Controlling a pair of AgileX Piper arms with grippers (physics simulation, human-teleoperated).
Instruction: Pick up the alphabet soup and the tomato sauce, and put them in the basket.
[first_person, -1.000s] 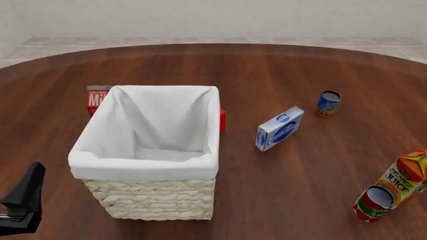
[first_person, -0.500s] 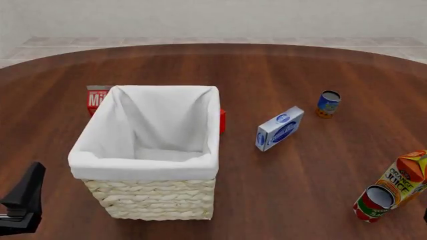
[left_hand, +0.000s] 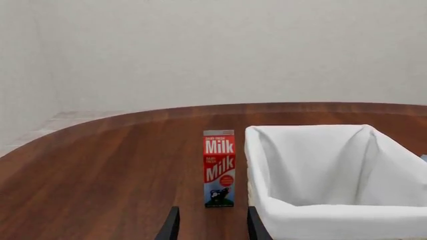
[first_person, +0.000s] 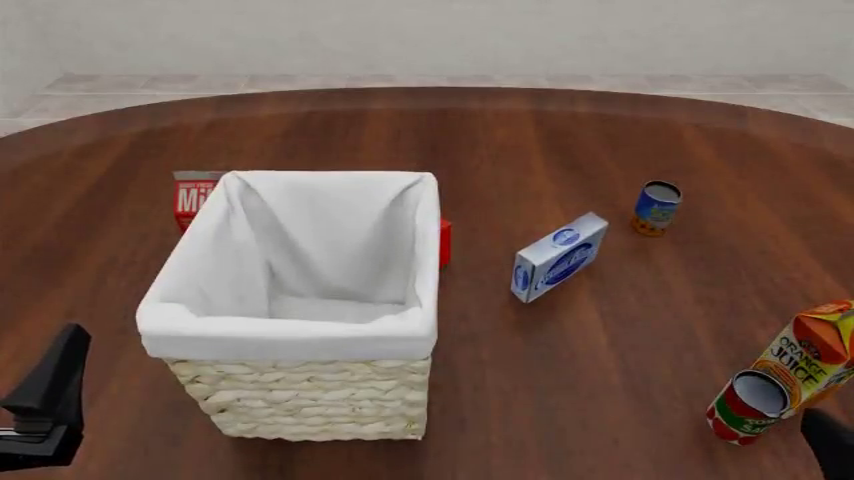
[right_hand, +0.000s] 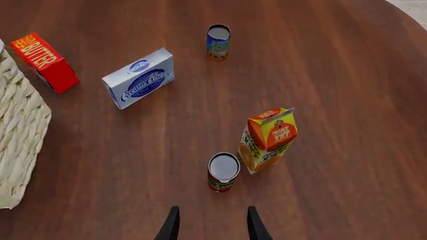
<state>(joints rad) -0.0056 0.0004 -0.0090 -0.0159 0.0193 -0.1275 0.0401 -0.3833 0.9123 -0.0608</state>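
Right wrist view is showing the right gripper (right_hand: 208, 225) hanging above the table (right_hand: 347, 75), its fingers parted and holding nothing, with the tomato can (right_hand: 223, 172) standing upright just ahead of the gap between them. That can is showing a grey metal top and a red, green and white label, and it is standing right beside the orange juice carton (right_hand: 268, 140), apparently touching it. Farther out, the soup can (right_hand: 218, 42) is standing upright alone, blue with an orange-yellow base band, well apart from the gripper and beyond the cream cheese box (right_hand: 139, 78). The basket (first_person: 307, 395) is sitting on the table's left half, cream wicker with a white liner, holding neither can. The left gripper (left_hand: 211, 227) is hovering open and empty, pointing at the milk carton (left_hand: 219, 168) just beside the basket.
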